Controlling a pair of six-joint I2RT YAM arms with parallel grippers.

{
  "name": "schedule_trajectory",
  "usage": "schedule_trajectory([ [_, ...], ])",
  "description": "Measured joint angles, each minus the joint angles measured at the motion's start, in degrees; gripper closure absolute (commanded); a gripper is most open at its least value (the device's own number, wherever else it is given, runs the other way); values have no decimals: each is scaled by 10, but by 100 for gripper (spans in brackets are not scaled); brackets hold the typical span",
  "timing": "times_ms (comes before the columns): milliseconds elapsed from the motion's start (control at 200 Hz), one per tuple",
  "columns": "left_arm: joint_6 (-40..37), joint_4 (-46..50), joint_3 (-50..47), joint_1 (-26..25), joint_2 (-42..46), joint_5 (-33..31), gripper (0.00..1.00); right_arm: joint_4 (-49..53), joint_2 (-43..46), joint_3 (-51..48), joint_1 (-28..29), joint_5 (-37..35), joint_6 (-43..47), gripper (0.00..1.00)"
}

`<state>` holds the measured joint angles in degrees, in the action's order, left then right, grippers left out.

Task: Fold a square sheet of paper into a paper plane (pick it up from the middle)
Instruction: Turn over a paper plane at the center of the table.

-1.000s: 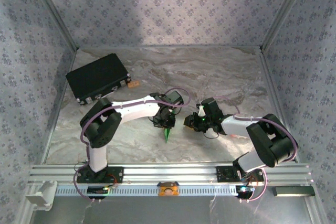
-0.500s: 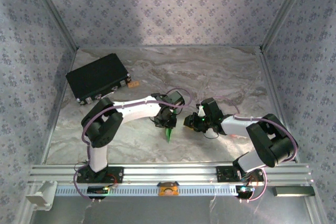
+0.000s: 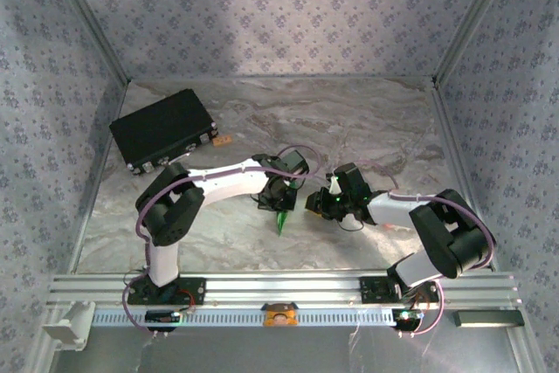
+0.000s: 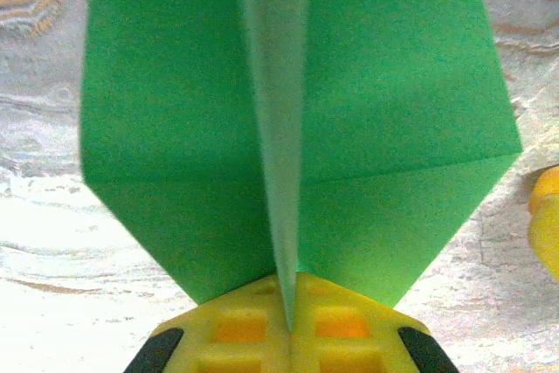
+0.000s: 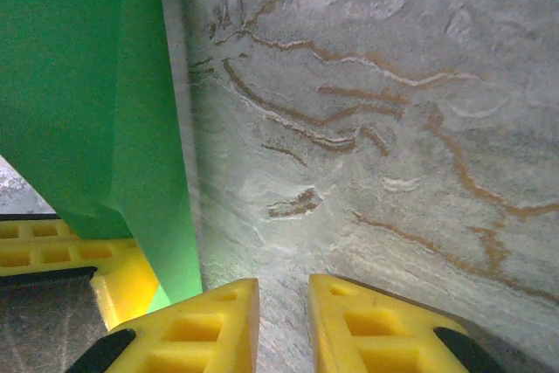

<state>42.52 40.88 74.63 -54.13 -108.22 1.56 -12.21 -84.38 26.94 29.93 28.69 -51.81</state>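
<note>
The paper plane (image 3: 281, 221) is a folded bright green sheet, its point hanging toward the near edge below my left gripper (image 3: 279, 202). In the left wrist view the paper plane (image 4: 175, 111) spreads as two wings, and its raised centre crease runs down into my left gripper (image 4: 291, 293), whose yellow jaws are shut on that crease. My right gripper (image 3: 315, 203) hovers just right of the plane. In the right wrist view my right gripper (image 5: 284, 307) stands a little open over bare marble with nothing between its fingers, and the green paper (image 5: 79, 85) lies to its left.
A black rectangular case (image 3: 163, 128) lies at the back left with a small orange-red block (image 3: 222, 139) beside its right end. Patterned walls close in the marble table (image 3: 367, 120) on three sides. The arms' base rail (image 3: 279, 290) runs along the near edge.
My left gripper has closed tight on the plane's centre crease and shifted slightly right. The right gripper has stayed in place.
</note>
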Motion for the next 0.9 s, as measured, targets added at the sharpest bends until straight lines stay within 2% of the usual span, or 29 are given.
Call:
schedule_trajectory([
  [330,-3,61,26,0,0,-53,95,0,0,0,0,0,0,76],
  [899,-8,76,27,0,-25,-59,85,0,0,0,0,0,0,76],
])
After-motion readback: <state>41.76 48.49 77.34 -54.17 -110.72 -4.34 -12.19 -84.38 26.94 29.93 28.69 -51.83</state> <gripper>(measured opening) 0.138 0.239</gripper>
